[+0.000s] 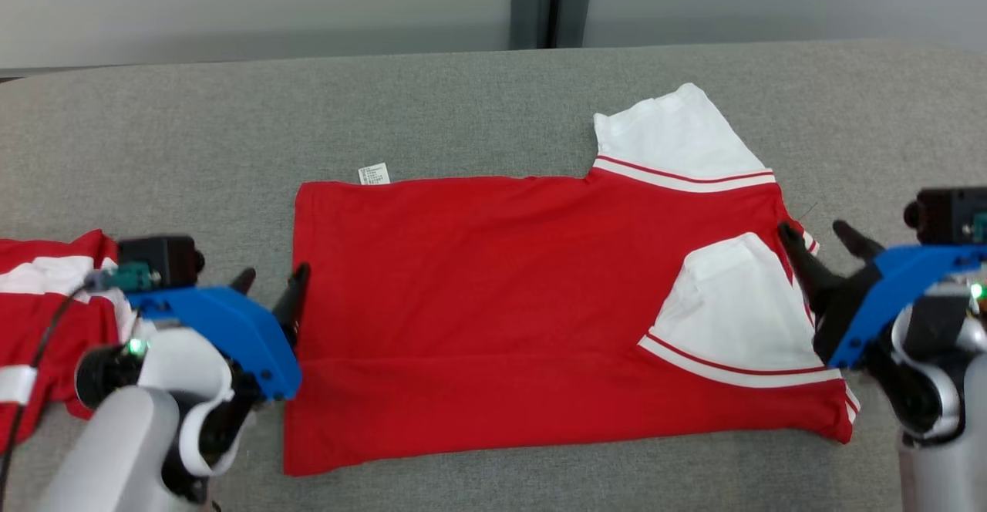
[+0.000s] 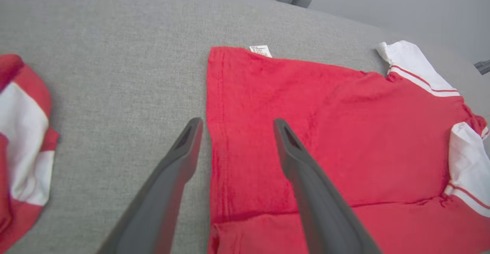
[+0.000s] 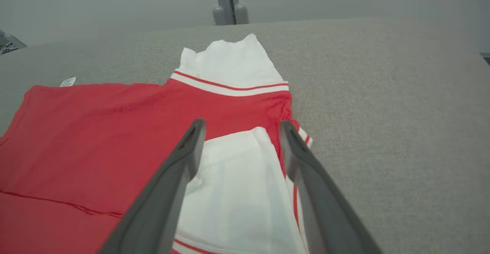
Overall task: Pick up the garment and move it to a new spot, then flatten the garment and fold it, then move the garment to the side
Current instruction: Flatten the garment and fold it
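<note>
A red garment (image 1: pixel 493 281) with white sleeves lies flat on the grey table, its near side folded over onto the body. One white sleeve (image 1: pixel 678 138) sticks out at the far right; the other (image 1: pixel 732 311) lies folded on the red cloth. My left gripper (image 1: pixel 271 281) stands open over the garment's left hem (image 2: pixel 218 139), holding nothing. At the right edge, my right gripper (image 1: pixel 821 236) is open above the folded sleeve (image 3: pixel 237 185), with nothing between its fingers.
Another red and white garment (image 1: pixel 46 304) lies bunched at the table's left edge, also in the left wrist view (image 2: pixel 23 147). A white label (image 1: pixel 374 173) peeks out at the far hem. Two grey posts (image 1: pixel 549 3) stand behind the table.
</note>
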{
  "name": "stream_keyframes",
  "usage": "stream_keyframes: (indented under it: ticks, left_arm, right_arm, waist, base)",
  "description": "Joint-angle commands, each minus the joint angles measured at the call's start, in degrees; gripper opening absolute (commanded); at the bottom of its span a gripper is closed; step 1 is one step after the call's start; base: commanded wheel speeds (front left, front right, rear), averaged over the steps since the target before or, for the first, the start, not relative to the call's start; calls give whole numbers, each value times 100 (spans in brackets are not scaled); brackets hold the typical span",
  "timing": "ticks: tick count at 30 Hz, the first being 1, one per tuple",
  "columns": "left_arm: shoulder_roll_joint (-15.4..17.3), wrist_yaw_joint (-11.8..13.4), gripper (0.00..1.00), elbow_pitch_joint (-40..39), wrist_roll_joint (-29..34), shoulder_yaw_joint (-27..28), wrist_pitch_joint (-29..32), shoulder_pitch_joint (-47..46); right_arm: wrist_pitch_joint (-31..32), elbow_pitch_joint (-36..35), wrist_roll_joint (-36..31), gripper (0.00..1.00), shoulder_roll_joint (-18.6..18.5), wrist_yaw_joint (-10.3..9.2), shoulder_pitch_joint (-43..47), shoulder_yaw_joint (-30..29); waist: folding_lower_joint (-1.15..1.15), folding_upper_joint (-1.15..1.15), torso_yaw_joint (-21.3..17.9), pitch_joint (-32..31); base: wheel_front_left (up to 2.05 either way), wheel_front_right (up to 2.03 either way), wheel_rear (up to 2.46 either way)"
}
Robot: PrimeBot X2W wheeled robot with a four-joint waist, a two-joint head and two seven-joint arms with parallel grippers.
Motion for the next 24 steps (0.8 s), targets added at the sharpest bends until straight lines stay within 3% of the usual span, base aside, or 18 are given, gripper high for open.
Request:
stream_keyframes:
  ticks: [1,4,7,14,24]
  left_arm:
    - [59,-79,100,90,-37,39,118,-299]
    - [138,-386,100,415,-376,135,561,-970]
    - [469,-678,100,819,-385,118,947,-1581]
    - [837,-1065,100,1452,-432,-21,1691,-2389]
    - [1168,-1276,100,1643,-288,-189,2093,-2871]
  right_arm:
    - [100,116,81,100,-145,3,-323,111]
    - [374,586,255,100,-439,3,-1105,515]
    - [497,1193,448,100,-608,3,-1841,798]
    - [306,2428,539,100,-884,3,-3107,1466]
    - [-418,3455,731,100,-875,3,-4235,2060]
  waist:
    - [-1,0,-24,49]
    - [-1,0,-98,172]
    - [-1,0,-179,295]
    - [-1,0,-346,650]
    - [-1,0,-591,1202]
  base:
    - [0,0,0]
    - [0,0,0]
    - [0,0,0]
    - [0,0,0]
    - [0,0,0]
